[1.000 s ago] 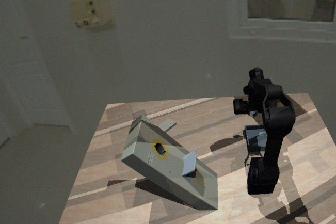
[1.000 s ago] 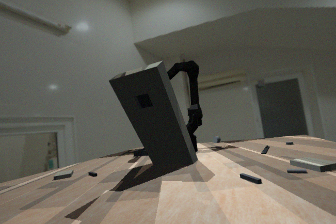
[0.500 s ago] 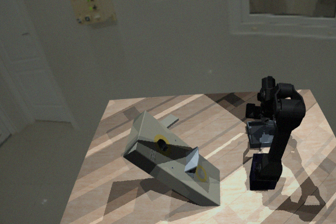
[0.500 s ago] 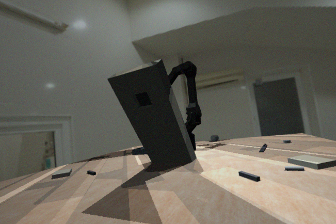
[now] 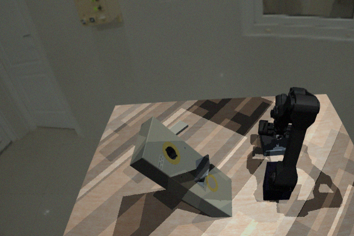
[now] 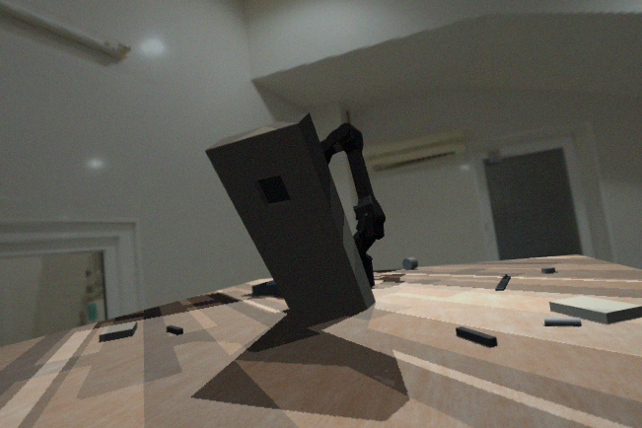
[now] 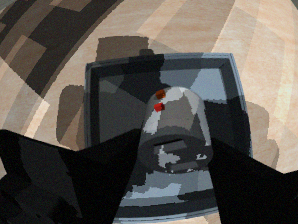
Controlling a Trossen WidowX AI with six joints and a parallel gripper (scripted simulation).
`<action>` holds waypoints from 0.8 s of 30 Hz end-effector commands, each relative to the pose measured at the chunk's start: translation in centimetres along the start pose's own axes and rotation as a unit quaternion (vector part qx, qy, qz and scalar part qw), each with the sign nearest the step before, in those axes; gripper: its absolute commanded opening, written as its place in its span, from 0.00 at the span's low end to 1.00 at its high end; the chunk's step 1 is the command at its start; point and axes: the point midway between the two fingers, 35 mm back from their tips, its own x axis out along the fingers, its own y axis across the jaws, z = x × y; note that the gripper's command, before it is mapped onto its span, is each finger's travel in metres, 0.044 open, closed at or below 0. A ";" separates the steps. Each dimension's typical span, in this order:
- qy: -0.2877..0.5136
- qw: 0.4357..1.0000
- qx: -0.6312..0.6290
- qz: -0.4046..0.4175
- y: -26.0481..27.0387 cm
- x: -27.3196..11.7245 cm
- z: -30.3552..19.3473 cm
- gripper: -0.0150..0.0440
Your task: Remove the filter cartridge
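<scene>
Wrist view has the gripper [image 5: 278,135] [image 7: 174,140] clamped on the filter cartridge [image 7: 177,120], which is out of the service panel [image 5: 157,136] [image 6: 301,227] and above the tray [image 5: 274,153] [image 7: 235,80], over by the bench's far right corner in the top view. I'd lower it slowly, keep it clear of the tray walls, and only open up once it's sitting on the floor, or it may roll.

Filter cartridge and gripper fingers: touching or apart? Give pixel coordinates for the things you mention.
Touching. The wrist view shows the filter cartridge [image 7: 180,117] clamped between the fingers, one against each side.
</scene>
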 end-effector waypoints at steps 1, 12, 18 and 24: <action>-0.003 1.000 -0.001 -0.002 -0.1 1.1 -0.8 0.25; 0.004 1.000 0.000 0.000 0.0 0.7 -0.7 0.65; 0.004 1.000 0.000 0.000 0.0 0.7 -0.7 0.92; 0.004 1.000 0.000 0.000 0.0 0.5 -0.5 1.00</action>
